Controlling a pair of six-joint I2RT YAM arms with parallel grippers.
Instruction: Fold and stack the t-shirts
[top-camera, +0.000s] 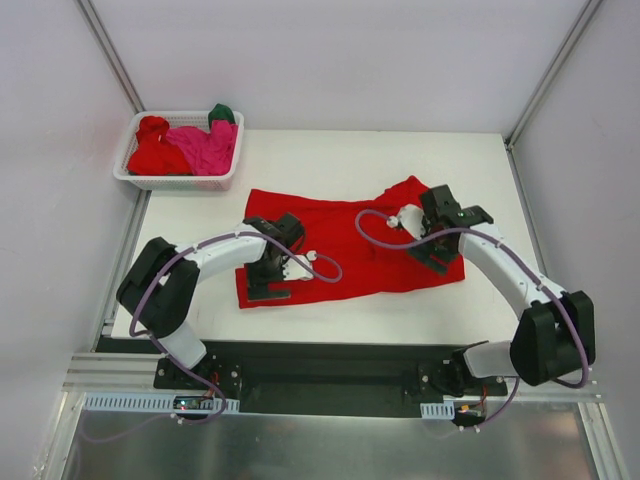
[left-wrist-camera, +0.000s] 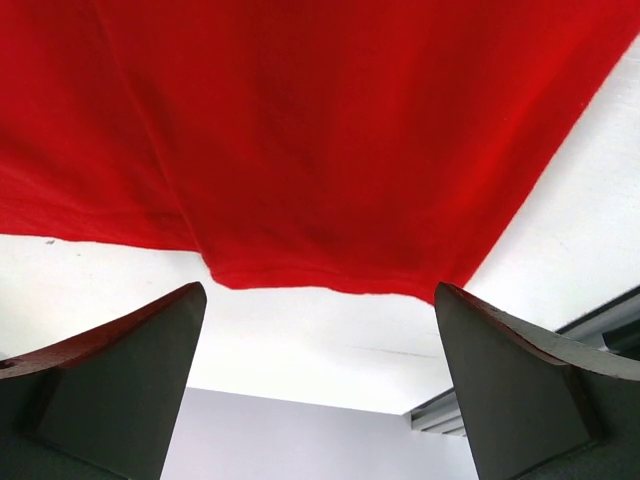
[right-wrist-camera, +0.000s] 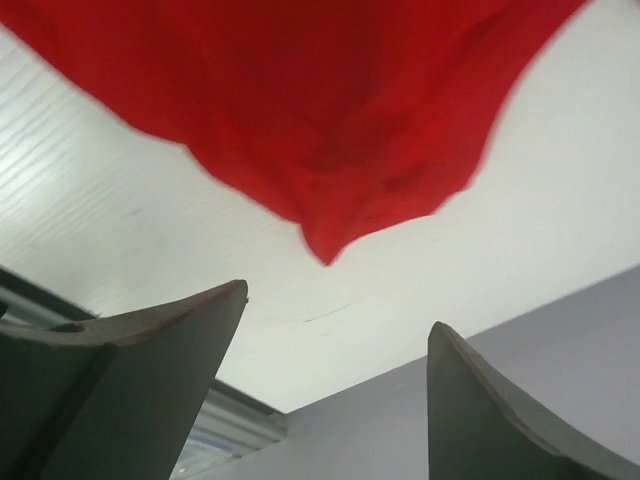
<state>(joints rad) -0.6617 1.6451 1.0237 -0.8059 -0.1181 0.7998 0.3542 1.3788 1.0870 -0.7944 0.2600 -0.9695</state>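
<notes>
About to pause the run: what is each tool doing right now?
Left tool: open, holding nothing, red t-shirt just beyond its tips.
Right tool: open, holding nothing.

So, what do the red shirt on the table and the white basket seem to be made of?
Red shirt: soft matte cloth, probably cotton knit; it wrinkles and drapes limply. Basket: apparently white plastic; rigid lattice walls, smooth finish.
</notes>
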